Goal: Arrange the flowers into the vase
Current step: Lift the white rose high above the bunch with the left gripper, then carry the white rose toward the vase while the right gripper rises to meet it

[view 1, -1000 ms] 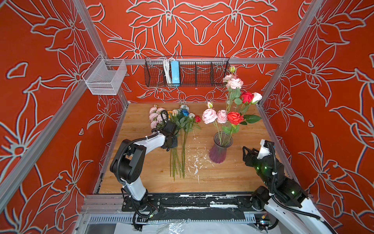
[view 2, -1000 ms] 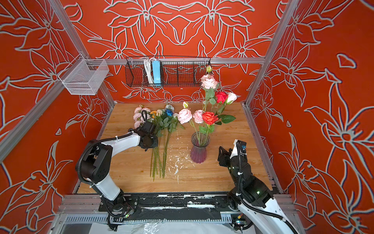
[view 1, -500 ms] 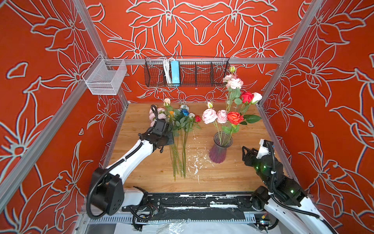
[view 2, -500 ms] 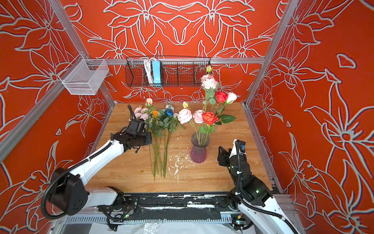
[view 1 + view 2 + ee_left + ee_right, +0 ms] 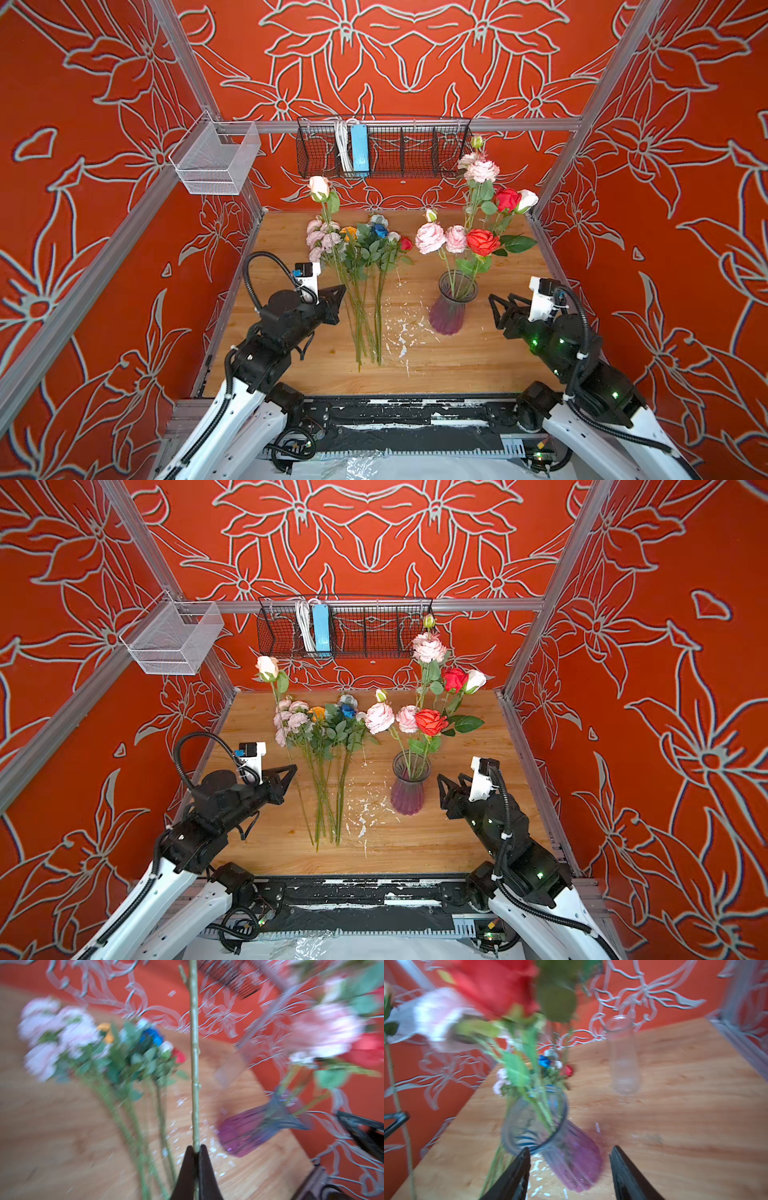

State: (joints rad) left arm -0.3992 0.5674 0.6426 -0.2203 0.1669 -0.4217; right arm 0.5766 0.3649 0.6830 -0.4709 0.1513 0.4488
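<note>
Flowers (image 5: 365, 257) mostly lie in a loose bunch on the wooden table (image 5: 457, 370), left of the vase (image 5: 451, 311), which stands upright with several blooms already in it. What is new is that one flower has left the bunch. A second ago the left gripper (image 5: 338, 293) was down among the heads at the far end of the pile. Now it has drawn back toward the near side and risen, shut tight on a single stem (image 5: 195, 1064). The pale rose (image 5: 319, 187) at the top of that stem stands well above the others, against the back wall. The stem's lower end trails below the jaws, and it is hard to tell whether it has cleared the table. The right gripper (image 5: 496, 303) has barely moved. It sits just beside the vase, jaws apart and a touch wider than before, holding nothing. So the pick looks done. The carry across to the right gripper is likely next, with the right gripper well placed to take the stem.
</note>
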